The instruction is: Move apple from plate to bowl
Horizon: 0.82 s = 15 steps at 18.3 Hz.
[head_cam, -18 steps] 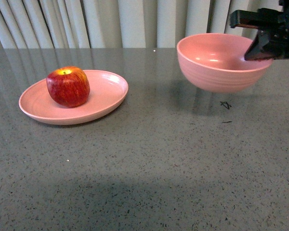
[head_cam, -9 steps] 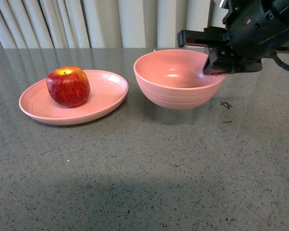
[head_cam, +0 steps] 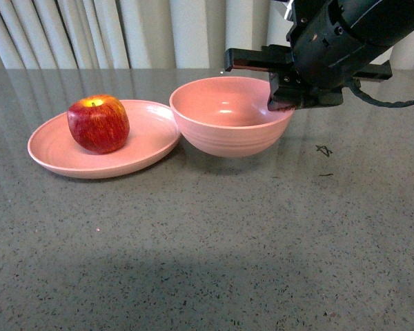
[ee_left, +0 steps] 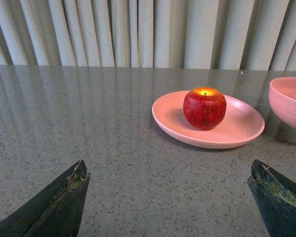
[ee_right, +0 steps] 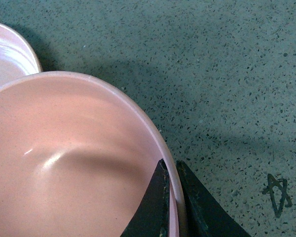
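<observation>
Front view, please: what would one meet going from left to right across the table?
Plate with the apple on it → bowl → right gripper, shut on the bowl's right rim.

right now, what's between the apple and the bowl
Only bare plate: its pink floor and raised rim run from the apple to the bowl, which sits close beside that rim. The front view shows it.

Front low toward curtains (head_cam: 159, 34), right wrist seemingly overhead, sharing bowl (head_cam: 228, 121)
</observation>
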Available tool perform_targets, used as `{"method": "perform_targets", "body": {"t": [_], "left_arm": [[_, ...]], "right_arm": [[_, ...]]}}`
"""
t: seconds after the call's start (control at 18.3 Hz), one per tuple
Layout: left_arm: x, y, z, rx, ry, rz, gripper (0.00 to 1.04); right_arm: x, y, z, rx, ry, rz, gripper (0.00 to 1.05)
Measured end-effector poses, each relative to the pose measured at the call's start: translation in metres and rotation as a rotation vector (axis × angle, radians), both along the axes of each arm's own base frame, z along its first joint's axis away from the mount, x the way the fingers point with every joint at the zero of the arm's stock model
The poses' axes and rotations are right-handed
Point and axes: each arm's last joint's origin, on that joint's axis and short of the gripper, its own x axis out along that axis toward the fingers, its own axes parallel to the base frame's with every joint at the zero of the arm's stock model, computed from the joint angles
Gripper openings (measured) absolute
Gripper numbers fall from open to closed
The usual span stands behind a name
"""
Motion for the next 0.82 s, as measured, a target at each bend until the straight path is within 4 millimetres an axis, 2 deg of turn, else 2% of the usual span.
{"method": "perform_targets", "body": {"t": [0.11, 0.27, 0.82], "left_arm": [[0.000, 0.000, 0.000, 0.000, 0.000, 0.000, 0.98], [0.000, 0.000, 0.000, 0.000, 0.000, 0.000, 0.98], [0.000, 0.000, 0.000, 0.000, 0.000, 0.000, 0.98]], "right_arm": [[0.011, -0.001, -0.007, -0.007, 0.019, -0.032, 0.03], [0.015, 0.000, -0.019, 0.014, 0.055, -0.048, 0.03], [0.016, 0.000, -0.019, 0.015, 0.050, -0.048, 0.03]]}}
